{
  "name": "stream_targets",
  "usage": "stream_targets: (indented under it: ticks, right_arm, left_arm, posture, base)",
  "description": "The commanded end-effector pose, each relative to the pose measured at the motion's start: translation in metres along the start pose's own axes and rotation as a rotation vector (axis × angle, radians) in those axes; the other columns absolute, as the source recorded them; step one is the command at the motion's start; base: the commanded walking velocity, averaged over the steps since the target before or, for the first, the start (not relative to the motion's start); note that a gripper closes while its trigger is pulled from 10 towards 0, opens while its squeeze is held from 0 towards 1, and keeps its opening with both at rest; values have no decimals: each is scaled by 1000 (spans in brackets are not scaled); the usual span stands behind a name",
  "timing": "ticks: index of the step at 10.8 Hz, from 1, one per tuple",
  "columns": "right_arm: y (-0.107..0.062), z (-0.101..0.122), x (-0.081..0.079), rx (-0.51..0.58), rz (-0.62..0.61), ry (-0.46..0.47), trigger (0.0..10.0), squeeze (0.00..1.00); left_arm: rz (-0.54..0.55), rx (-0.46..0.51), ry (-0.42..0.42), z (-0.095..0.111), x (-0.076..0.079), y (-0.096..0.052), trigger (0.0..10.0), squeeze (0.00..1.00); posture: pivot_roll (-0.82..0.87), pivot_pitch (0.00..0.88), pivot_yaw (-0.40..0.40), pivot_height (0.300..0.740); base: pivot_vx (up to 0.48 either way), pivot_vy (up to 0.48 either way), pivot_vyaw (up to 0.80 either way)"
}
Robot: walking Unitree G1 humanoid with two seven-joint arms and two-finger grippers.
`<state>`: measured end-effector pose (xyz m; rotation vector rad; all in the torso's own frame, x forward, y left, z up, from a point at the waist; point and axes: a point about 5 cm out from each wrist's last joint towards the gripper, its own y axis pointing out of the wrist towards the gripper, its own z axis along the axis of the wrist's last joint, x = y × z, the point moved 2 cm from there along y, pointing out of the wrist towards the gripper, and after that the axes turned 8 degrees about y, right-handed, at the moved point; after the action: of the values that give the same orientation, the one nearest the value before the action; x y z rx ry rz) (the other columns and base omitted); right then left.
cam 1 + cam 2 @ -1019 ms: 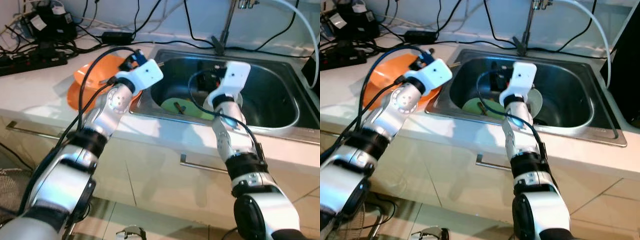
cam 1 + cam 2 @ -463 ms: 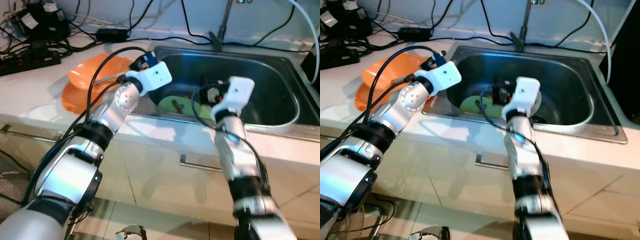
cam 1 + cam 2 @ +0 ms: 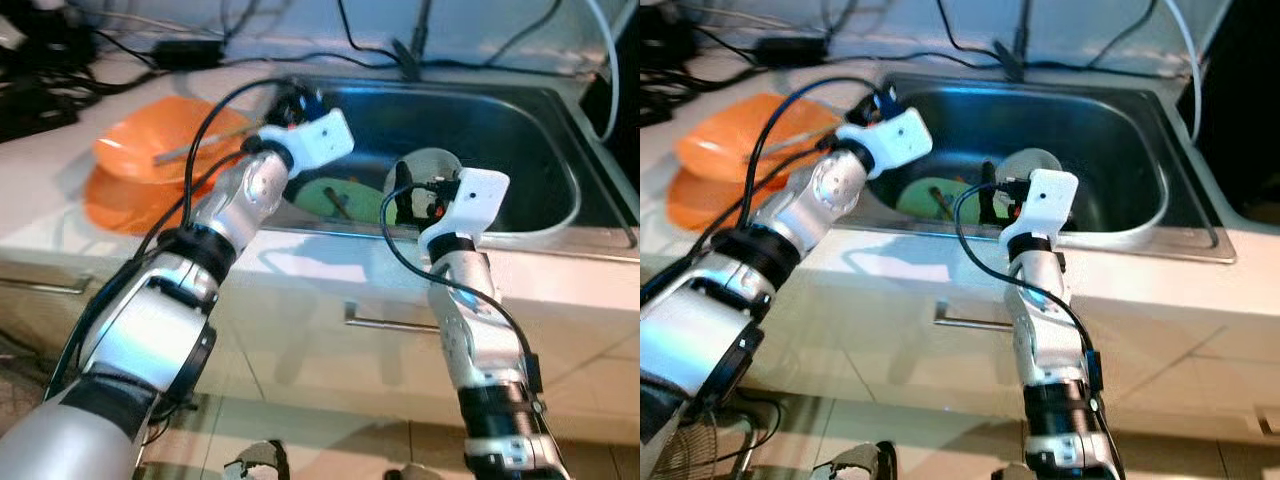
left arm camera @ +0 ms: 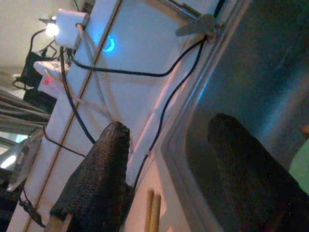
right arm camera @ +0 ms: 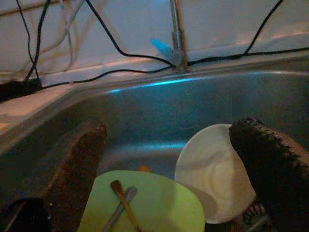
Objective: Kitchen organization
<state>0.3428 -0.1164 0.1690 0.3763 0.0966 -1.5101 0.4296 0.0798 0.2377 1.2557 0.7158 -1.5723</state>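
Status: early stage, most work outstanding (judgement).

Sink (image 3: 560, 150): steel basin, centre-right of head views. Inside: green plate (image 5: 145, 203) lying flat w/ utensils (image 5: 123, 203) on top; white plate (image 5: 215, 174) just beside it at approx 3 o'clock, tilted against the basin wall near the drain. None of these lifted out.

Counter (image 3: 40, 215), approx 9 o'clock of sink: two orange plates (image 3: 140, 165) overlapping, a thin stick-like item across the upper one. Cables and power gear at 12 o'clock along the back wall.

Left gripper (image 4: 166, 169): above sink's left rim, fingers spread, holding nothing; a pair of chopsticks (image 4: 153, 210) on the counter edge between its fingers in wrist view.

Right gripper (image 5: 178, 169): above the sink's front edge, aimed into the basin, fingers spread wide, empty; green and white plates framed between them.

Done: orange plates appear set aside on counter, can't confirm as final. Left: sink items all in place, no grasp made by either arm.
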Motion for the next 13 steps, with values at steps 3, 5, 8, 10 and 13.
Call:
stream_targets:
  ticks: [3, 5, 8, 10, 13]
  right_arm:
    - [-7, 6, 5, -4, -18, -3, 10000, 0]
    - [-8, 7, 7, -13, -25, -7, 10000, 0]
    - [-8, 7, 7, -22, -32, -7, 10000, 0]
    - [-5, 8, 8, -20, -39, -8, 10000, 0]
    - [-3, 7, 6, -19, -31, -6, 10000, 0]
  left_arm:
    - [61, -88, 64, -13, -15, 2, 10000, 0]
    - [66, -119, 72, -19, -17, 2, 10000, 0]
    - [74, -153, 77, -25, -19, 1, 0, 0]
    - [89, -147, 81, -22, -23, 2, 0, 0]
    - [109, -145, 92, -23, -28, 2, 0, 0]
  posture:
    - [-38, 197, 36, 740]
    - [-33, 204, 34, 740]
    - [-31, 208, 36, 740]
    - [-28, 197, 36, 740]
    - [-18, 191, 33, 740]
  base:
    - [0, 0, 0]
    - [0, 0, 0]
    - [0, 0, 0]
    - [0, 0, 0]
    - [0, 0, 0]
